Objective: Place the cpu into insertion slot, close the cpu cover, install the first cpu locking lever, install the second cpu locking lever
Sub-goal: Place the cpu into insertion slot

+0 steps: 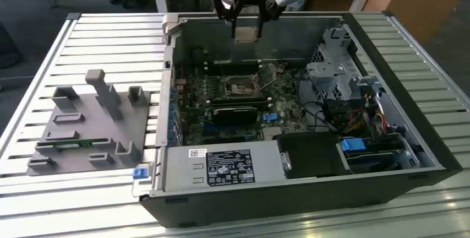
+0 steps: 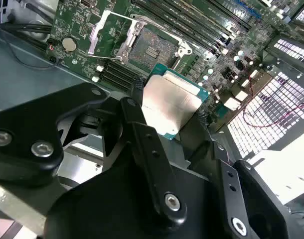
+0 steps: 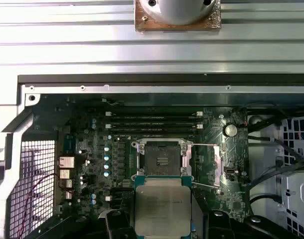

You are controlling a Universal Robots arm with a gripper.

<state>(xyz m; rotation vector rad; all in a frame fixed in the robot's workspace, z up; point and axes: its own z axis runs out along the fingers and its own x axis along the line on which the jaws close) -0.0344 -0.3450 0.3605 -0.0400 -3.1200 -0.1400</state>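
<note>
gripper (image 1: 246, 31): closed narrow on the cpu (image 2: 173, 105), gripping two opposite edges, metal face clear between the black fingers (image 2: 136, 89).

location: the cpu hangs in the air over the far side of the open computer case (image 1: 294, 194), well above the motherboard (image 3: 92, 149) and not yet over the insertion slot (image 3: 163, 158), which sits near the board's middle.

slot: square, dark centre, silver surround, empty. the cpu cover (image 2: 106, 34) is a thin silver frame with a window; it stands swung open beside the slot.

handling, by judgement: the chip is light, thin and stiff. its smooth metal face looks slippery, so the tan-green rim edges are the right hold. underside contacts and socket pins are likely fragile; it should seat flat, without force.

surroundings: the case lies on a slatted metal table (image 1: 96, 39); a grey plastic fixture (image 1: 96, 122) sits at the exterior view's left.
</note>
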